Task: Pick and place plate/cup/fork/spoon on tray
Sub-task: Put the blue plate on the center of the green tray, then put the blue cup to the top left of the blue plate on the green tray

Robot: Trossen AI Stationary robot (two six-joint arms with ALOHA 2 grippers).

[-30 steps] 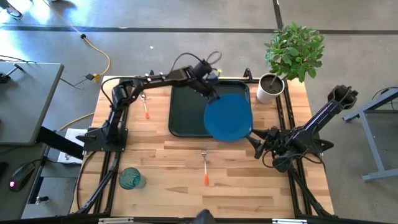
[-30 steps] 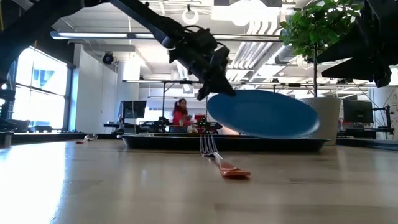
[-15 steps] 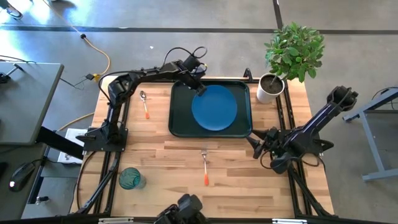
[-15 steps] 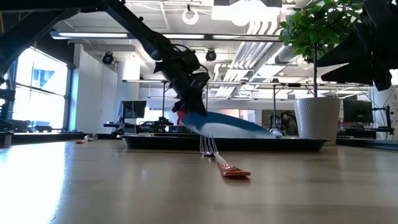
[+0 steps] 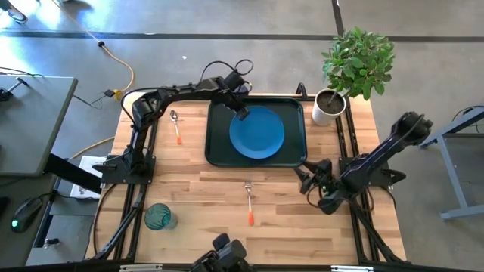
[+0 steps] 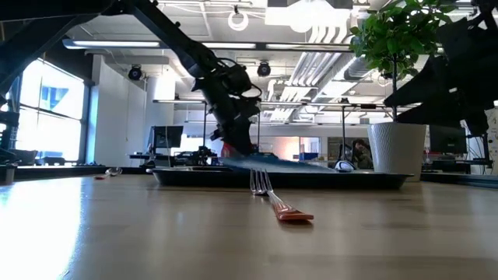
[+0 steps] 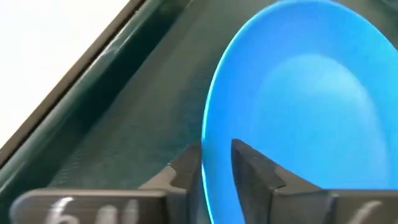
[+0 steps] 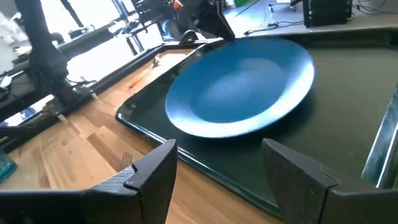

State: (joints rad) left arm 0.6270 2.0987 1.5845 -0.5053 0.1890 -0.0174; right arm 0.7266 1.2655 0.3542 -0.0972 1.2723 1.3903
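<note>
Plate on tray
My left gripper (image 5: 239, 112) is letting go of the round bright-blue plate (image 5: 257, 132) inside the dark-green rectangular tray (image 5: 217, 143); right gripper (image 8: 217, 171) gapes beside it.

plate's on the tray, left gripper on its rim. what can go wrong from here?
1. The left gripper is opening around the plate's rim, over the tray; retracting before the fingers part fully would likely drag or flip it.
2. The right gripper waits open near the tray's corner; a careless reach toward the fork might bump the tray.
</note>
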